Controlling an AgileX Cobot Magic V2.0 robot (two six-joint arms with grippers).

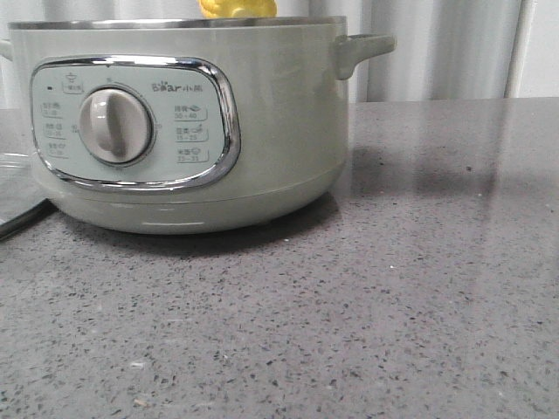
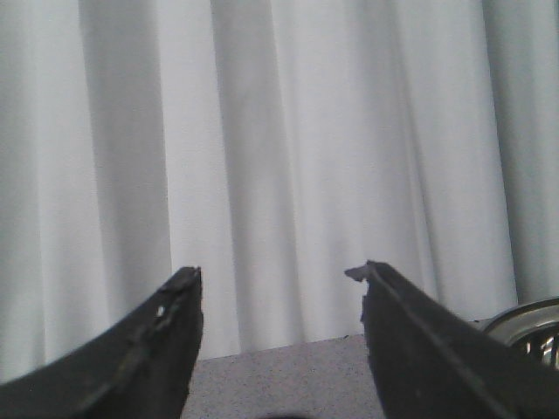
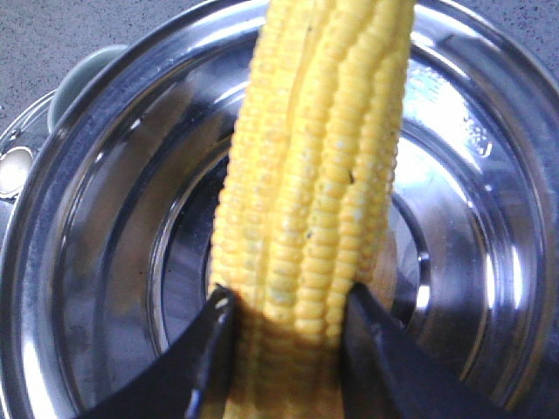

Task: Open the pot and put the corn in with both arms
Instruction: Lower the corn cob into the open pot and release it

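Observation:
The sage-green pot stands on the left of the grey counter, its dial panel facing me, with no lid on it. A bit of the yellow corn shows just above its steel rim. In the right wrist view my right gripper is shut on the corn, holding it over the pot's shiny steel bowl. My left gripper is open and empty, facing the white curtain; a bit of a shiny steel rim shows beside it.
A clear glass object lies on the counter left of the pot, with a dark rim. The grey speckled counter stretches to the right and front. A white curtain hangs behind.

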